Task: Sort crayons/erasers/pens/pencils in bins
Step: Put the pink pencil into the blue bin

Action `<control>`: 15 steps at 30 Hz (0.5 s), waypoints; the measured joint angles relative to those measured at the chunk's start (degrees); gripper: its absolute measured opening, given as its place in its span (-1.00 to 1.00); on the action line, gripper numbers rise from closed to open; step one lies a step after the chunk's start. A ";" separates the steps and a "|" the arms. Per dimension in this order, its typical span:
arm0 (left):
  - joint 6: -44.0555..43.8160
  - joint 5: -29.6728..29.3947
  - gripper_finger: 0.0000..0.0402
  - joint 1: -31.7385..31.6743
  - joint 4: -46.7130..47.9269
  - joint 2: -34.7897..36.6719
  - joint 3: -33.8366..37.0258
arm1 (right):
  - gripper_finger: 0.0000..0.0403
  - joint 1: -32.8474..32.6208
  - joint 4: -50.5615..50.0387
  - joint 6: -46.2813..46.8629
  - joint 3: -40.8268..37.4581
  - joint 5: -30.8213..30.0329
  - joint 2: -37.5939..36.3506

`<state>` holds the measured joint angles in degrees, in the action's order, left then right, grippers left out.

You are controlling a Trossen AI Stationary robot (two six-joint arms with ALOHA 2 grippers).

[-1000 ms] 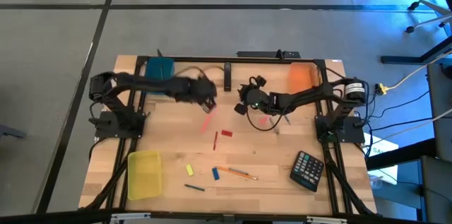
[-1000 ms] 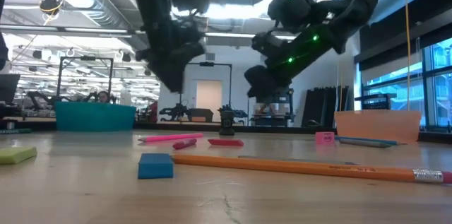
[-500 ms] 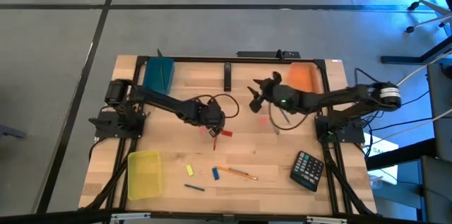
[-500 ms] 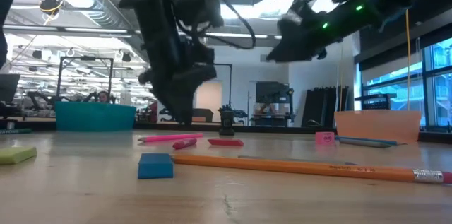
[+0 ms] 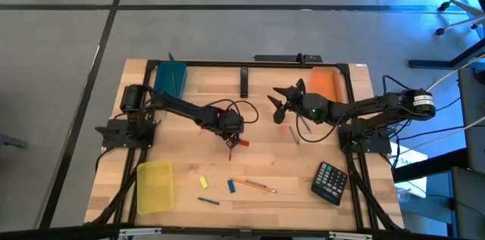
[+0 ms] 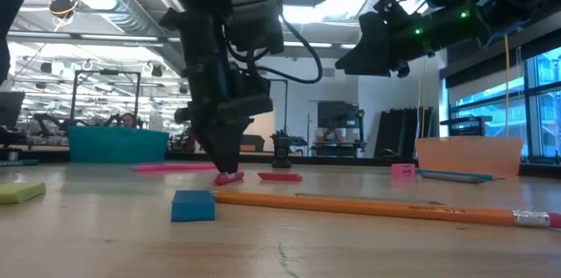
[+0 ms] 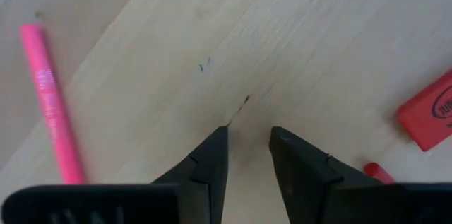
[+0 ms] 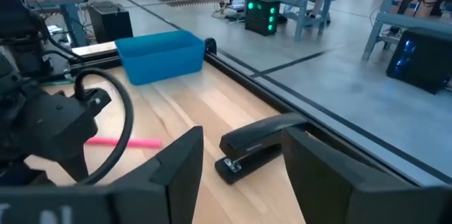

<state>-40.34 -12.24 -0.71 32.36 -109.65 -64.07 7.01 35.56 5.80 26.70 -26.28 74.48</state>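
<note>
Risk: left gripper [image 7: 247,155], fingers slightly apart and empty, sits low on the table [image 5: 303,176] over bare wood, so closing here likely grabs nothing or nudges the red eraser [image 7: 427,113] away. That eraser lies off to one side of the fingers, not between them; a pink pen [image 7: 52,104] lies on the other side. Right gripper [image 8: 240,164] hangs raised near the orange bin [image 5: 324,82], fingers apart, empty.

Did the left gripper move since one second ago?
Yes. In the high view the left gripper moved away from the teal bin, toward the table's middle, down next to the red eraser.
</note>
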 joint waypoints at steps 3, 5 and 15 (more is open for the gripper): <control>0.00 0.09 -0.56 -0.03 0.63 -0.07 -0.02 | -0.03 -0.11 -0.08 0.06 0.00 0.16 0.00; 0.00 0.02 -0.61 0.00 0.86 -0.07 -0.02 | -0.03 -0.11 -0.25 0.04 0.00 0.89 0.00; -0.10 -0.83 -0.83 0.02 1.02 -0.07 0.07 | -0.03 -0.11 -0.62 0.08 0.00 0.95 0.00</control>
<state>-40.44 -13.07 -0.69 33.37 -109.71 -64.00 6.90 34.95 5.88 26.70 -25.33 74.48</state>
